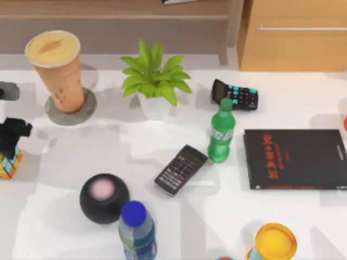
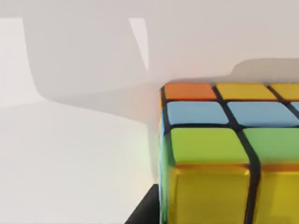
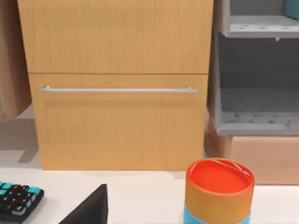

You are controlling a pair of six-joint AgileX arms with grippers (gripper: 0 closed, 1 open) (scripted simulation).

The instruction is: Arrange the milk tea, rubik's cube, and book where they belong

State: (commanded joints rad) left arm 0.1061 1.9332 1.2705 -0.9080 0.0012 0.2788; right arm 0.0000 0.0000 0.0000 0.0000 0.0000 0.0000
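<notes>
Top view: nearest the camera, at the table's (image 1: 303,216) 6 o'clock edge, a blue-capped bottle (image 1: 136,233) stands just beside a black sphere (image 1: 104,198) with a pink top. At 5 o'clock sits a yellow-lidded container (image 1: 275,242). Near the centre a dark calculator (image 1: 181,169) lies tilted, and a green bottle (image 1: 220,137) stands upright just to its 3 o'clock side. A thin black book with red lettering (image 1: 295,158) lies flat at 3 o'clock. At 12 o'clock a potted plant (image 1: 154,81) stands in a white pot, with a black calculator (image 1: 235,95) at 1 o'clock. The milk tea (image 1: 57,70) stands upright on a grey coaster (image 1: 70,106) at 10 o'clock. At 9 o'clock, on the far left edge, the left gripper (image 1: 12,136) is directly over the rubik's cube (image 1: 9,162); whether its fingers are spread or closed on the cube cannot be told.

Left wrist view: the rubik's cube (image 2: 229,154) sits very close, showing orange, yellow, blue and green squares on a dark grid, resting on the white table (image 2: 74,158). A dark finger tip (image 2: 145,212) appears just beside the cube's lower corner.

Right wrist view: an orange-topped cylinder (image 3: 218,191) stands close on the table, with the calculator (image 3: 17,200) beside a dark wedge (image 3: 91,207). Behind is a wooden cabinet (image 3: 117,84) with a metal handle (image 3: 117,89), and grey shelves (image 3: 257,74) beside it. The right gripper's fingers cannot be judged.
</notes>
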